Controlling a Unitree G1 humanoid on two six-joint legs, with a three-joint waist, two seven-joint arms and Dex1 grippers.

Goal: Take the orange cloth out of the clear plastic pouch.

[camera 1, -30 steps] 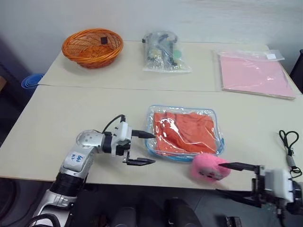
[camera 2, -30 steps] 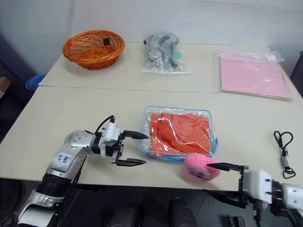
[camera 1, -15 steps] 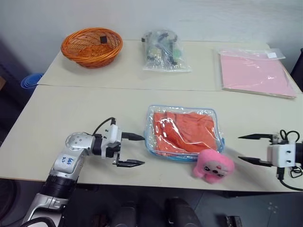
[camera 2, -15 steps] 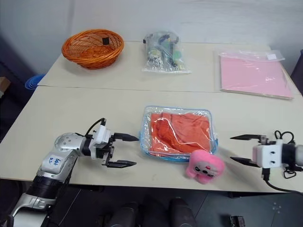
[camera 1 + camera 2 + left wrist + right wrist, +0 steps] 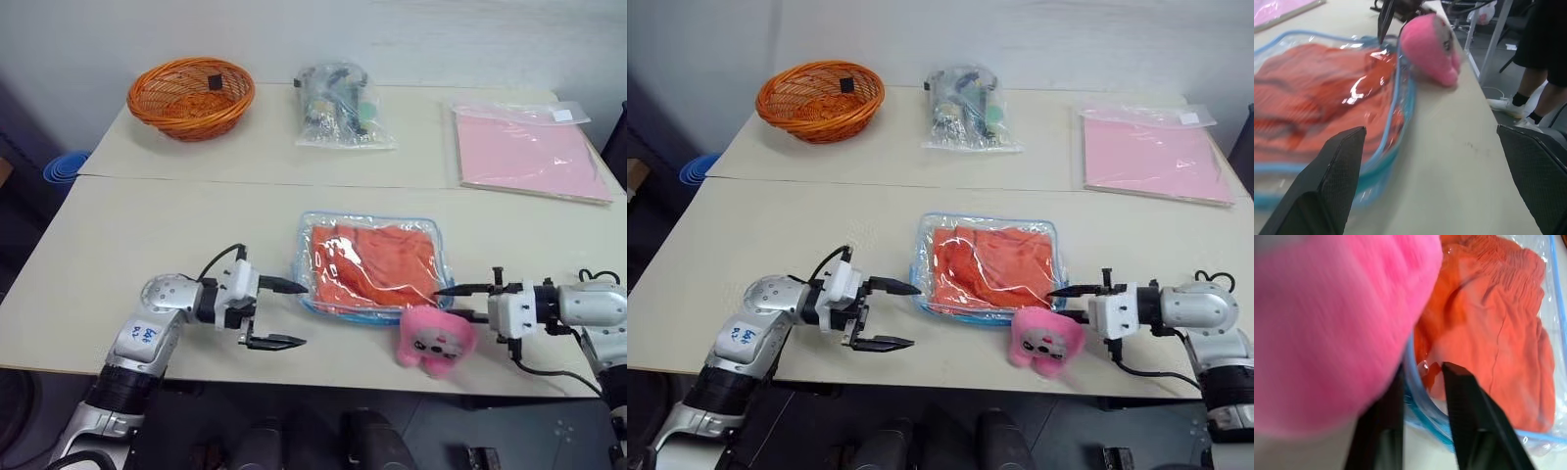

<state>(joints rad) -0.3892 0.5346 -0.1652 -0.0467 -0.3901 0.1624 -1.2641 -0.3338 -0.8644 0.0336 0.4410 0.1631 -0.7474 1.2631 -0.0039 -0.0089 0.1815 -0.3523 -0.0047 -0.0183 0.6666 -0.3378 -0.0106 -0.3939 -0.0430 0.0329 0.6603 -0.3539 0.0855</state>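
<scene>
The clear plastic pouch [image 5: 328, 299] with light blue edging lies flat at the table's front middle. The wrinkled orange cloth [image 5: 377, 264] is inside it. My right gripper [image 5: 446, 302] reaches in from the right and is shut on the pouch's right front edge. In the right wrist view its fingers [image 5: 1469, 431] stand close together with the blue rim between them. My left gripper [image 5: 302, 314] is open at the pouch's left edge, its upper fingertip just at the plastic. The left wrist view has the pouch [image 5: 1396, 103] ahead of the wide-spread fingers [image 5: 1327, 191].
A pink plush toy [image 5: 436, 340] sits at the front edge, against the pouch and beside my right gripper. At the back stand an orange wicker basket [image 5: 191, 96], a clear bag of small items [image 5: 343, 106] and a pink-sheet sleeve [image 5: 529, 152]. A black cord [image 5: 1215, 284] lies far right. A person's legs [image 5: 1542, 63] stand beside the table.
My right gripper came down, moved left to the pouch's right edge and closed there. The pouch slid slightly left. The left gripper stayed open by the left edge.
</scene>
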